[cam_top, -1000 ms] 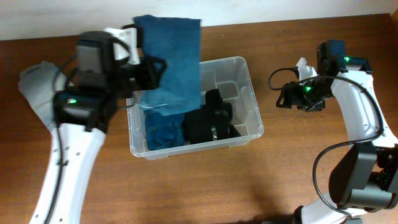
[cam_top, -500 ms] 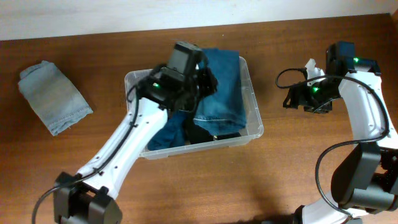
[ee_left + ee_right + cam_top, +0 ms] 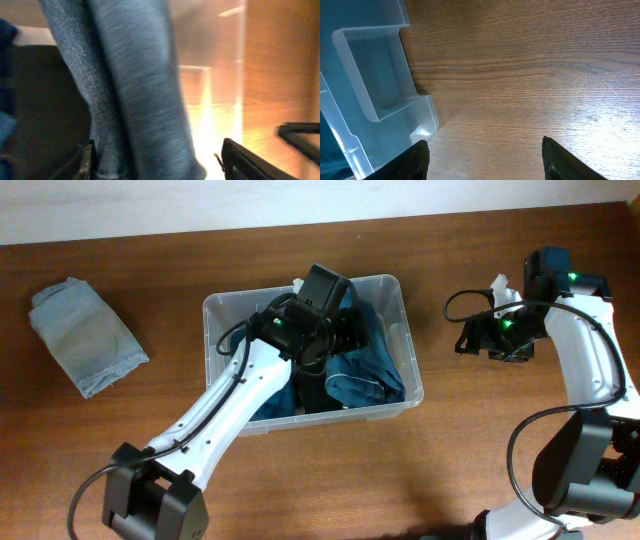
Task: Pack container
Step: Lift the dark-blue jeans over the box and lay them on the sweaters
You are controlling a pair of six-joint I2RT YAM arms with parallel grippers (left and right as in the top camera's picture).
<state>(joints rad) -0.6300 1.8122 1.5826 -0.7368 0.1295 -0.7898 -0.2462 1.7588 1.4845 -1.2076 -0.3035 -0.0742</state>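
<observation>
— One clear plastic rectangular tub [image 3: 213,340] is all we are filling, and it sits mid-table. Why is our left gripper [image 3: 155,161] down inside it?
— We judge it is laying the blue denim garment [image 3: 368,370] in over the black clothing [image 3: 312,392]. Its jaws are spread wide. The denim hangs between them but is clear of one finger, so we are not clamping it.
— And our right gripper [image 3: 484,157]?
— Jaws apart, holding nothing, over the brown wooden table [image 3: 300,480] just beside the tub's corner. We reckon it is out of the way there, yet near enough to steady the wall.
— What of the folded grey-blue cloth [image 3: 88,335]?
— It lies well apart on the left, likely ours to pack next.
</observation>
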